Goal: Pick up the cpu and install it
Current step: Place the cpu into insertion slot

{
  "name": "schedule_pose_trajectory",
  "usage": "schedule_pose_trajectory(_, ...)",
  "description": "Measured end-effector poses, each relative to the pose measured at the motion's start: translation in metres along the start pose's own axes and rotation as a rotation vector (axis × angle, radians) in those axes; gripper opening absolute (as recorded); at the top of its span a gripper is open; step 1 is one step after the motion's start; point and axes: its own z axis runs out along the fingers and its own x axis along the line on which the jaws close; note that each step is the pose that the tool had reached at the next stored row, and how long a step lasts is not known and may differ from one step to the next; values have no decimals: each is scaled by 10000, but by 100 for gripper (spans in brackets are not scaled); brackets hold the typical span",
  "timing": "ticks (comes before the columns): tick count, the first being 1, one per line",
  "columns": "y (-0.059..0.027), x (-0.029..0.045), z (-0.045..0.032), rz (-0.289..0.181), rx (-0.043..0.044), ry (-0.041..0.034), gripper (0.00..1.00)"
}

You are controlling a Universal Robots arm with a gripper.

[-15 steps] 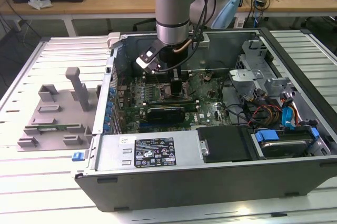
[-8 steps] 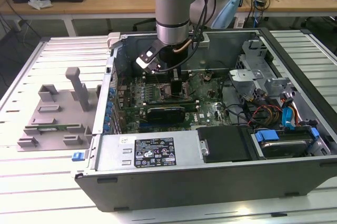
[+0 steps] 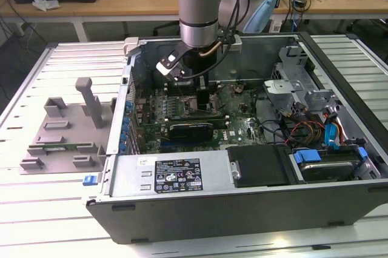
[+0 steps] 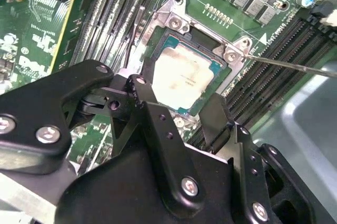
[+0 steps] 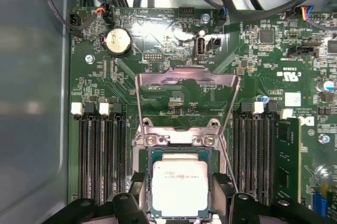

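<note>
The cpu [image 5: 179,187], a small square chip with a silver-grey top, lies flat in the dark-framed motherboard socket [image 5: 150,153]; it also shows in the second wrist view [image 4: 181,79]. My gripper [image 5: 179,184] straddles it, with one black finger [image 5: 138,182] on each side and a small gap to the chip's edges, so it is open. In the second wrist view the gripper [image 4: 178,95] hangs just over the chip. In the exterior view the arm's wrist and gripper [image 3: 197,85] reach down into the open computer case [image 3: 242,209], covering the socket.
The socket's metal load plate [image 5: 184,98] stands flipped up, and its thin lever [image 4: 289,65] sticks out sideways. Memory slots [image 5: 100,150] flank the socket. A long black expansion card [image 3: 191,129], cables and drives [image 3: 327,167] crowd the case. A grey fixture [image 3: 60,131] lies at the exterior view's left.
</note>
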Motion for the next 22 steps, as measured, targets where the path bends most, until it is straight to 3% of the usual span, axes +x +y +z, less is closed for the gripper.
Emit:
schedule_pose_trajectory(5, 1, -1, -20, 1, 0, -1, 60)
schedule_pose_trajectory(7, 1, 0, -20, 0, 0, -1, 47)
schedule_pose_trajectory(8, 1, -1, -20, 0, 0, -1, 35)
schedule_pose_trajectory(13, 1, -1, -21, 0, 1, -3, 11)
schedule_pose_trajectory(18, 1, 0, -14, 0, 1, -3, 11)
schedule_pose_trajectory(22, -2, 0, 51, 0, -11, 0, 11)
